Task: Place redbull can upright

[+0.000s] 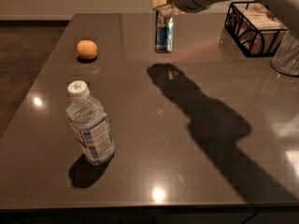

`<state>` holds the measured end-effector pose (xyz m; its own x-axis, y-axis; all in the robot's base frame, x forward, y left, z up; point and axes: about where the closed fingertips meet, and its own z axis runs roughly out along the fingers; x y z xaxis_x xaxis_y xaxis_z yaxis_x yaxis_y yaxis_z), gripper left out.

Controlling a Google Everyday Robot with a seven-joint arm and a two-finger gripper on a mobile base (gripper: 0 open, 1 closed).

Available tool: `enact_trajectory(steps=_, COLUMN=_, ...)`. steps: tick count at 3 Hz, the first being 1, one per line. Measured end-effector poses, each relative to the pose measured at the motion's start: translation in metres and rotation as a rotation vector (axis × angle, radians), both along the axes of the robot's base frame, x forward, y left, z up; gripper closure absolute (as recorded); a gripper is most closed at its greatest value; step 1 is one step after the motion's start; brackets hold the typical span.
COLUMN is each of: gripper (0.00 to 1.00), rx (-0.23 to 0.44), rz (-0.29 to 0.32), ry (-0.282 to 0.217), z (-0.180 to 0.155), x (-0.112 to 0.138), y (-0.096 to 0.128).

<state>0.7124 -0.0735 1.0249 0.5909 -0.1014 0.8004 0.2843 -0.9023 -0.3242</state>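
Risk, dropping: the redbull can (164,32) looks close to upright, but its base seems to hang clear of the counter (140,106) (its shadow begins apart from the base). Letting go now would probably make it fall, topple and roll.
Risk, lean: any tilt in so slim a can at release could tip it. I judge it needs setting flat on its base first.
Risk, neighbours: small, since the water bottle (89,127) stands well apart from the can, nearer the camera.
Hand (162,1): well beyond the water bottle and to its right, at the top edge of view. It pinches the can's top end, closed only to the can's width, and touches nothing else.
Redbull can: over the far part of the counter, well beyond the water bottle and to its right.
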Motion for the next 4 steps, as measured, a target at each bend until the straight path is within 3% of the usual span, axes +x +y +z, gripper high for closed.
enact_trajectory(steps=1, gripper=1.00, rx=-0.018, rz=0.056, ry=-0.153, z=0.008, x=-0.007, y=0.009)
enact_trajectory(steps=2, gripper=1.00, rx=-0.039, rz=0.082, ry=-0.243, z=0.007, x=-0.014, y=0.017)
enact_trajectory(steps=4, gripper=1.00, rx=-0.040, rz=0.086, ry=-0.262, z=0.011, x=-0.015, y=0.019)
